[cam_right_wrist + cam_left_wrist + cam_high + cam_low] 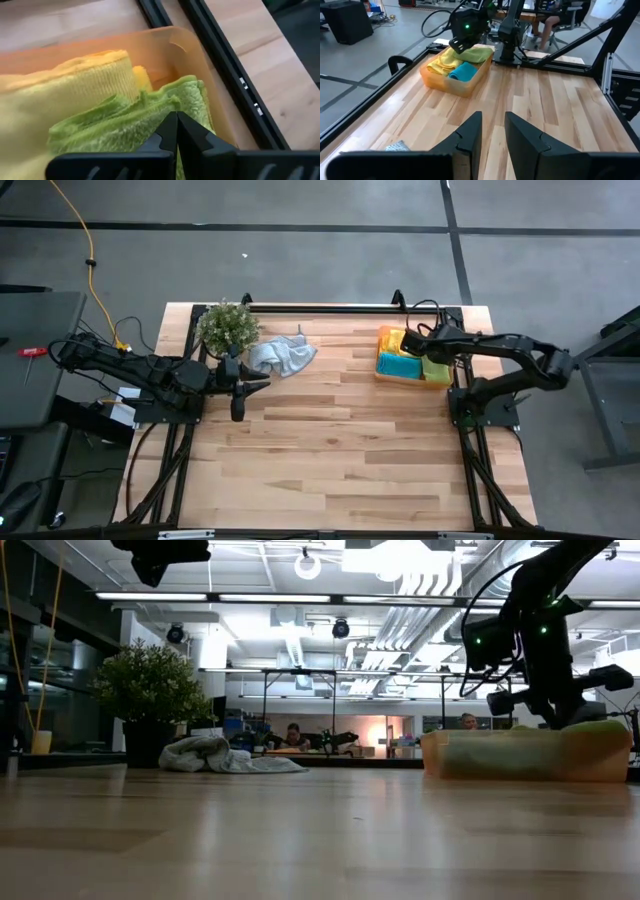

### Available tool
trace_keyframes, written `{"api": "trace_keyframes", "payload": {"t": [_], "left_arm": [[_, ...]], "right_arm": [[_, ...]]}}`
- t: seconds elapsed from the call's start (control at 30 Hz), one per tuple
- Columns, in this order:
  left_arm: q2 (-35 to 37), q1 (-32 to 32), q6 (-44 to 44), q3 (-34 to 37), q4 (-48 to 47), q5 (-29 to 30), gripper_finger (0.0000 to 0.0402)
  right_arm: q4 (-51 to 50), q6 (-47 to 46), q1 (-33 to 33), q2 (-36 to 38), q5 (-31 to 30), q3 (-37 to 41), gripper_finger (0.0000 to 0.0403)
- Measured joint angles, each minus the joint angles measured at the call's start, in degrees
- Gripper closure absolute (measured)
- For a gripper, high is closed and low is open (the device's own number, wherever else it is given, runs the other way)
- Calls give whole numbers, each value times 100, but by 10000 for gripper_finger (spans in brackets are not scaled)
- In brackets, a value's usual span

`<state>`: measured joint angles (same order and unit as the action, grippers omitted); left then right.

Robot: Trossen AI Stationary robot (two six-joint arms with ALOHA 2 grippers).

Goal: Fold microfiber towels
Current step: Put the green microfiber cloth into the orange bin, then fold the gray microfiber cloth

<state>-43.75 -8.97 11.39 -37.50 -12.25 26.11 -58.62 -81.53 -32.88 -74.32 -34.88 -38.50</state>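
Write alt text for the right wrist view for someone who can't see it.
The right hand, shut, sits over a lime green towel in an orange tray. A folded yellow towel lies beside the green one, with the wooden table beyond.

1. Floor [300, 250]: grey, crossed by dark tape lines; yellow cable [90, 260] trails over it.
2. Ceiling: white ducts [420, 610], strip lights [160, 596].
3. Far background: desks, seated people [294, 736].

Lime green towel [150, 120] partly hidden behind right claw [176, 131], yellow towel [60, 85] cut off at frame edge
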Motion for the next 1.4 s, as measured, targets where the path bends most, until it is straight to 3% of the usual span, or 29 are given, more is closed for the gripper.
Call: {"api": "trace_keyframes", "payload": {"t": [0.2, 0.3, 0.4, 0.47, 0.57, 0.7, 0.8, 1.1, 1.23, 1.4], "left_arm": [[1, 2, -194, 0, 0, 0, 328], [58, 2, -518, -15, 0, 40, 328], [70, 128, -628, -133, 12, 542, 328], [39, 407, -598, -239, 2, 712, 328], [-217, 1045, -929, -410, -137, 48, 322], [-966, 1878, -1213, -599, -627, -1038, 295], [-1765, 2354, -1311, -804, -1065, -1243, 266], [-4263, 3083, -1437, -1682, -1913, -982, 196], [-5026, 3081, -1457, -2160, -2323, -477, 188], [-5714, 3081, -1216, -2718, -3187, -399, 190]], "right_arm": [[-40, -160, -73, 62, -15, -82, 403], [155, -100, 294, 475, -712, -394, 403], [876, 1089, 613, 961, -1014, -673, 403], [1526, 2099, 780, 1254, -817, -784, 403], [2435, 3251, 1029, 1587, -233, -849, 403], [3156, 3958, 1260, 1839, 92, -852, 403], [3258, 4109, 1356, 1892, 115, -850, 403], [3044, 4128, 1533, 1874, 414, -850, 403], [3037, 4238, 1613, 1874, 427, -850, 403], [3013, 4455, 1624, 1874, 552, -850, 403]]}}
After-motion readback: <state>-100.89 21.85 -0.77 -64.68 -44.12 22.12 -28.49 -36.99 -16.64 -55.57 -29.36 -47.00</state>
